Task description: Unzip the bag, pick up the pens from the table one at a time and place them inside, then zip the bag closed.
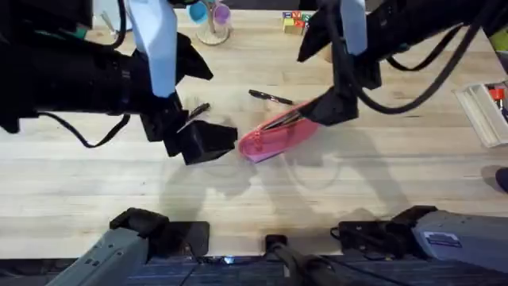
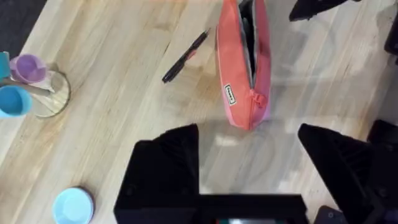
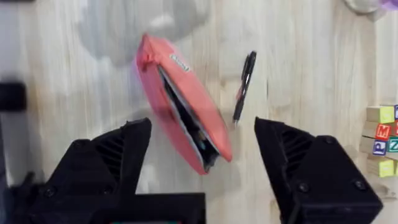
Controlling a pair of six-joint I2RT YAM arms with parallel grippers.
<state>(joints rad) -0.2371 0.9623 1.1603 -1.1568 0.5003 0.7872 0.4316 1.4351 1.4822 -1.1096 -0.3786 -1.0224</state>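
Bag (image 1: 274,136) of pink fabric lies on the table (image 1: 238,199) near its middle, long and tapered, slanting between my two grippers. Its dark zipper stands open along the top edge, and in my right wrist view the mouth (image 3: 186,121) gapes enough to show a dark lining; whether anything lies inside I cannot tell. A small label (image 2: 231,94) sits on its side near the narrow end, where the pink zipper pull (image 2: 257,99) hangs.

One black pen (image 1: 270,97) rests on the wood just beyond the bag, apart from it, and it seems to have a reddish clip (image 3: 239,94).

My left gripper (image 2: 249,165) hovers over the table just off the bag's narrow end, fingers spread wide and holding nothing. My right gripper (image 3: 202,155) hangs above the bag's wider end, fingers likewise parted and empty, one on either side of the fabric.

Farther back stand a holder with blue and purple cups (image 1: 208,14) and some coloured letter blocks (image 3: 382,140).
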